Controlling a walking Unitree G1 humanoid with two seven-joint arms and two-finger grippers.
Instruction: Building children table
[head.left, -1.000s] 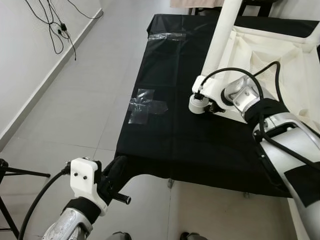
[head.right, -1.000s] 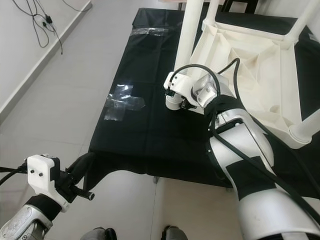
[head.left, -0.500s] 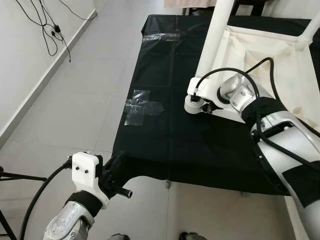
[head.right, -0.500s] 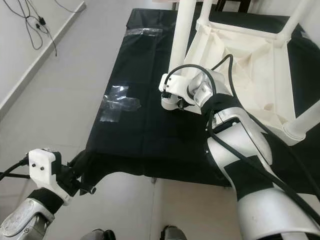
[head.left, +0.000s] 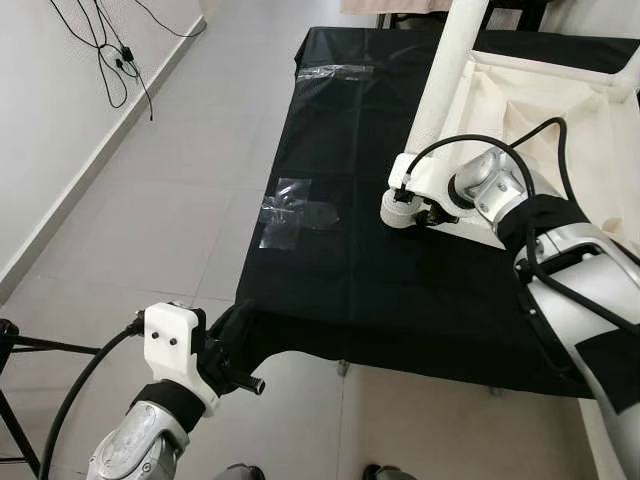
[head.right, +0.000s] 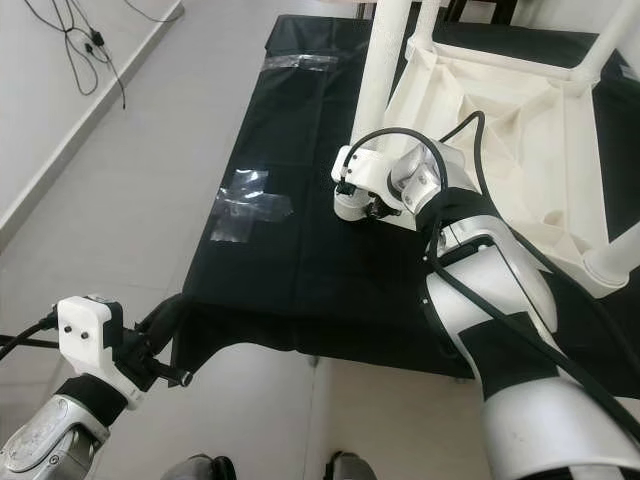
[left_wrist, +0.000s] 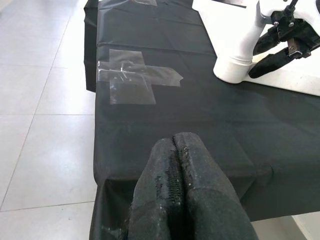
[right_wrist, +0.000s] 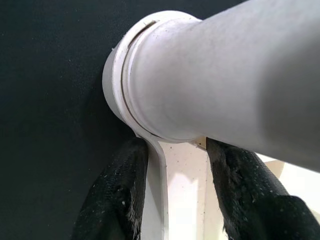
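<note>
A white plastic children's table (head.left: 545, 110) lies upside down on a surface covered in black cloth (head.left: 330, 270). A white leg (head.left: 450, 60) rises from its near left corner socket (head.left: 398, 210). My right gripper (right_wrist: 177, 147) is at that socket, open, one finger (right_wrist: 125, 175) outside the thin rim and the other inside it, just below the leg. My left gripper (left_wrist: 175, 142) is shut on nothing. It hovers low by the cloth's front left corner (head.left: 232, 328).
Two patches of clear tape are stuck on the cloth, a cross (head.left: 293, 212) at the left edge and a strip (head.left: 335, 72) farther back. Grey tiled floor (head.left: 150, 200) runs along the left, with cables (head.left: 100, 60) by the wall. A black stand (head.left: 20, 345) is at my near left.
The whole picture has swayed a little left and back. My right gripper stays at the leg socket, and my left gripper stays shut near the cloth's corner.
</note>
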